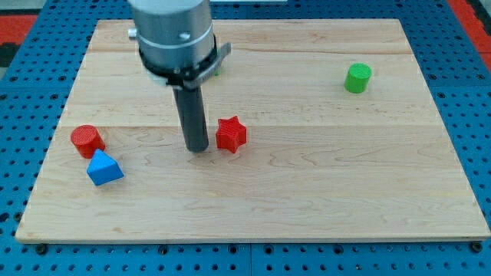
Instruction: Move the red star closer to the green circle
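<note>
Where a pale wooden counter (307, 184) overlies blue pegboard (23, 92) | red star (231, 135) centre-left, no long axis | my tip (198, 148) just left, contact unclear | green circle (357, 78) well apart, upper right | no fingers fitted

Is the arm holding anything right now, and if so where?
Nothing is held. My tip rests on the board just to the view's left of the red star, with a small gap between them.
</note>
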Controlling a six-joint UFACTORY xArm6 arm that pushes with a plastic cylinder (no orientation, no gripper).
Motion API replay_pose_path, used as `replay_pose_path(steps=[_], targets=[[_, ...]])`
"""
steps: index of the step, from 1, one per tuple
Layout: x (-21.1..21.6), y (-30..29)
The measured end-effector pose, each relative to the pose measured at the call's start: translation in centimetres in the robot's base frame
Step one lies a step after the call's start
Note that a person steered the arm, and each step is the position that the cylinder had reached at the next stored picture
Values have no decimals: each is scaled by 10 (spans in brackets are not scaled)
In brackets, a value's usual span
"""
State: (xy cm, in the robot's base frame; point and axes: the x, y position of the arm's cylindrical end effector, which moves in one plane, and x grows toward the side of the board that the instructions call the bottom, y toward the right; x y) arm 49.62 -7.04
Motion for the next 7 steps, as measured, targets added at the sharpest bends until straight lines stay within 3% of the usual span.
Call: replay_pose_path(steps=[1, 2, 5, 6, 7], targets=[[-4, 61], [-36, 100], [-41, -35], [-74, -23], [-94, 103]])
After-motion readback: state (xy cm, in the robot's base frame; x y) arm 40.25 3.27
